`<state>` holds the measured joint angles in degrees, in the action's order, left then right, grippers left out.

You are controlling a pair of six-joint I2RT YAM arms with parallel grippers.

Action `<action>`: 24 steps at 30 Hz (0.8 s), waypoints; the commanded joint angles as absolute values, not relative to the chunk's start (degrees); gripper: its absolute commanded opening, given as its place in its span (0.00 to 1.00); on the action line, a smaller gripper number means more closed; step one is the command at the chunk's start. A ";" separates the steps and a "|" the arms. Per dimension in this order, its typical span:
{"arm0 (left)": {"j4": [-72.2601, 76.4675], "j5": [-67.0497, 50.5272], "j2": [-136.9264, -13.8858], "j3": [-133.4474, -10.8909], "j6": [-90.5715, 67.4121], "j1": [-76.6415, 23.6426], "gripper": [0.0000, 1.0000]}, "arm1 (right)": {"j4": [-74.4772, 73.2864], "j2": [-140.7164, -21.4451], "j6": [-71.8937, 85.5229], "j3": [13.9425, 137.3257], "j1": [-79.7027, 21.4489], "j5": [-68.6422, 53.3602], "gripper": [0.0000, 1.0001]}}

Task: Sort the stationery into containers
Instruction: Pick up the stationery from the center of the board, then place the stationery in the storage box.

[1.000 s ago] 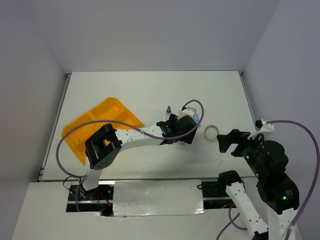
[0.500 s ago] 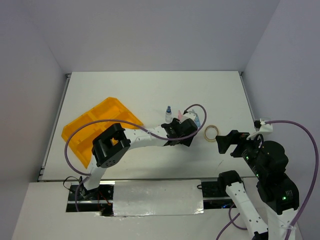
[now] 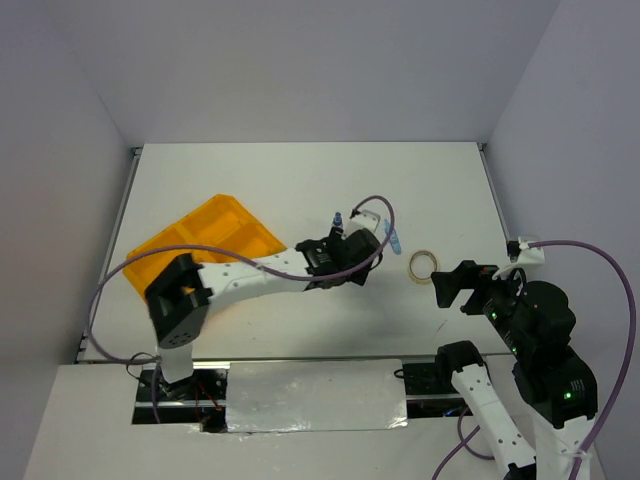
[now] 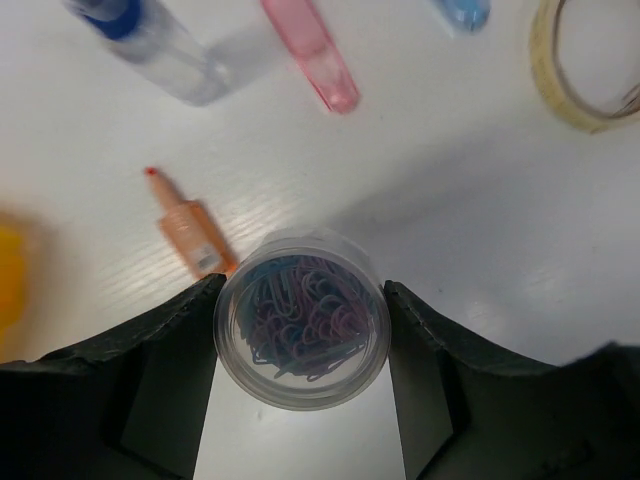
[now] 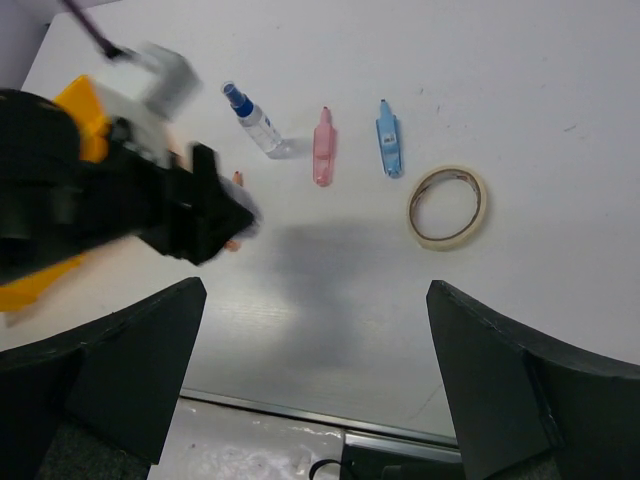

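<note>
My left gripper (image 4: 301, 330) is shut on the round clear jar (image 4: 301, 318) of coloured paper clips, its black fingers (image 4: 175, 330) pressed against both sides. Beyond the jar, an orange pen-like piece (image 4: 190, 228), a pink one (image 4: 311, 55), a blue one (image 4: 462, 12), a clear tube with a dark blue cap (image 4: 150, 40) and the beige tape ring (image 4: 585, 70) lie on the white table. From above, the left gripper (image 3: 345, 250) hovers just right of the yellow-orange tray (image 3: 200, 235). My right gripper (image 5: 315, 370) stands open and empty near the tape ring (image 5: 448, 206).
The tray's compartments show only as a yellow edge (image 5: 80, 110) behind the left arm in the right wrist view. A purple cable (image 3: 372, 205) loops over the left wrist. Grey walls enclose the table; the right arm (image 3: 530, 320) stands at the near right.
The left jaws have narrowed onto the jar. The left arm has swung a little to the left, toward the tray, carrying the jar. The right arm has not moved.
</note>
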<state>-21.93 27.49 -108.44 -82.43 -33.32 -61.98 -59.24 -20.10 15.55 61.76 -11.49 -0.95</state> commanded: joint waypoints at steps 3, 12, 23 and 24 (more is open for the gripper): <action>-34.50 43.49 -89.24 -86.39 -37.35 -59.43 0.07 | -57.66 -19.69 14.77 62.75 -11.86 -2.19 1.00; -38.23 37.44 -83.49 -85.77 -37.27 -25.16 0.12 | -56.51 -20.57 14.68 62.75 -11.69 -4.04 1.00; -36.21 25.40 -98.69 -92.20 -36.91 -6.42 0.26 | -56.34 -20.39 13.89 61.52 -11.87 -5.01 1.00; -36.30 25.31 -99.05 -91.50 -37.18 -6.33 0.26 | -56.25 -20.48 13.89 61.52 -11.87 -5.01 1.00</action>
<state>-37.06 27.73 -99.15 -88.77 -37.50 -6.24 -59.16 -20.12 15.05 61.73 -11.49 -4.01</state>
